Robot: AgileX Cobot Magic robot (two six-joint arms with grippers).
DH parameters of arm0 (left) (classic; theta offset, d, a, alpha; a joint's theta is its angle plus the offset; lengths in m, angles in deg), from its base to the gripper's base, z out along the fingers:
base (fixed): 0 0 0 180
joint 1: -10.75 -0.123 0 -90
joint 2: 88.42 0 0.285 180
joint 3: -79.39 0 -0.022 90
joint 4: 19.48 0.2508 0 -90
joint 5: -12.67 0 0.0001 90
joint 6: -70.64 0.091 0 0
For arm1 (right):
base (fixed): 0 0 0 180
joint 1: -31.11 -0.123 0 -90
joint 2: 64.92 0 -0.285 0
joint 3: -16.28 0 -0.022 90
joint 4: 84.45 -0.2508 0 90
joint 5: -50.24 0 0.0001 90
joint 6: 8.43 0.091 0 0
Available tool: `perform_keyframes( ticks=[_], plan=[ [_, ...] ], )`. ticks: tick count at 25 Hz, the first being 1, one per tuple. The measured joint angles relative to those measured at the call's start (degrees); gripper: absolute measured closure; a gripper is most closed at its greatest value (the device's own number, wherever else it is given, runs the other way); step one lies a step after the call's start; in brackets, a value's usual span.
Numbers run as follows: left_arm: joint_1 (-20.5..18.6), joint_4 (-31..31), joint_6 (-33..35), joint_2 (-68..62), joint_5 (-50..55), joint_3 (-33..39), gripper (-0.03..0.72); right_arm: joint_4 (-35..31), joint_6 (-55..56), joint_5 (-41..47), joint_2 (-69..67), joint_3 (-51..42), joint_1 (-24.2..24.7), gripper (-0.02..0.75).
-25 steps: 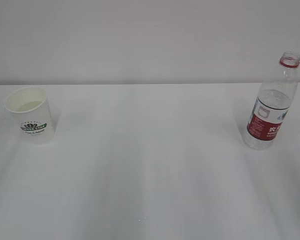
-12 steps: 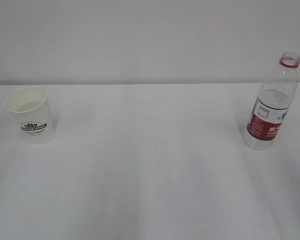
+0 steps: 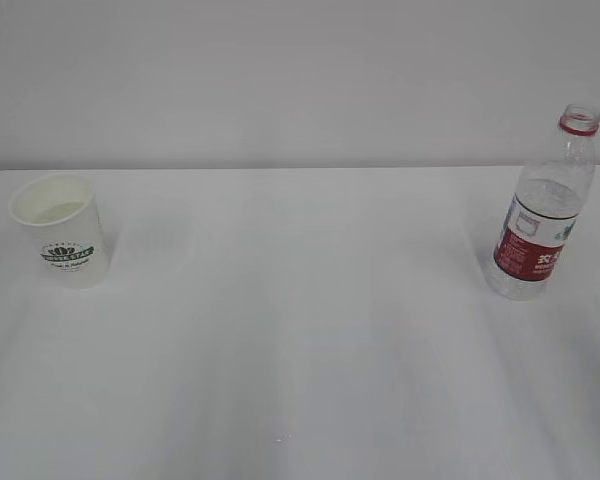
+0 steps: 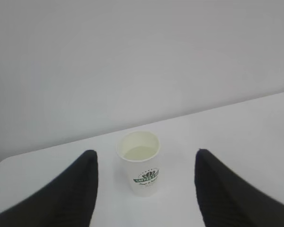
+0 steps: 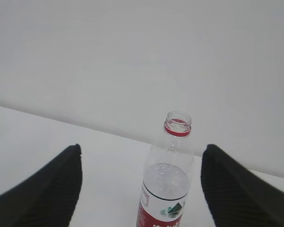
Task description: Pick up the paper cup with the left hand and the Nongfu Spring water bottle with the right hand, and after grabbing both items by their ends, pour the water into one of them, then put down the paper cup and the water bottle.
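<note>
Over the last second almost nothing has shifted in the exterior view: the cup (image 3: 60,231) stands where it did at the far left of the table (image 3: 300,330) and the bottle (image 3: 544,214) at the far right, well apart, both upright, with no arm in sight there. That stillness suggests the pick-up is yet to start. The left hand (image 4: 144,189) hangs back from the cup with its fingers (image 4: 80,187) spread wide either side of it, touching nothing; the right hand (image 5: 142,189) frames the bottle the same way, fingers (image 5: 227,187) apart and clear. The cup seems to hold a little pale liquid; the uncapped bottle looks partly filled, level unclear
</note>
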Motion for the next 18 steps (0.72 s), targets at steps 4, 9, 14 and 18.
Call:
perform_keyframes(
  ticks=[4,9,14,18],
  plan=[
    [-0.1,0.0,-1.5,0.3,1.5,-0.3,0.228,1.7,1.0,0.4,0.3,0.0,0.0,0.148],
    [-0.1,0.1,-1.9,2.1,4.7,-1.1,0.228,4.7,3.2,3.2,3.4,0.0,0.0,0.148],
    [-0.1,0.2,-3.0,2.4,5.7,-1.3,0.228,7.9,6.3,4.0,5.1,0.0,0.0,0.148],
    [-0.1,0.6,-3.8,2.4,8.1,-1.3,0.229,12.0,10.5,4.1,5.7,0.0,0.0,0.148]
  ],
)
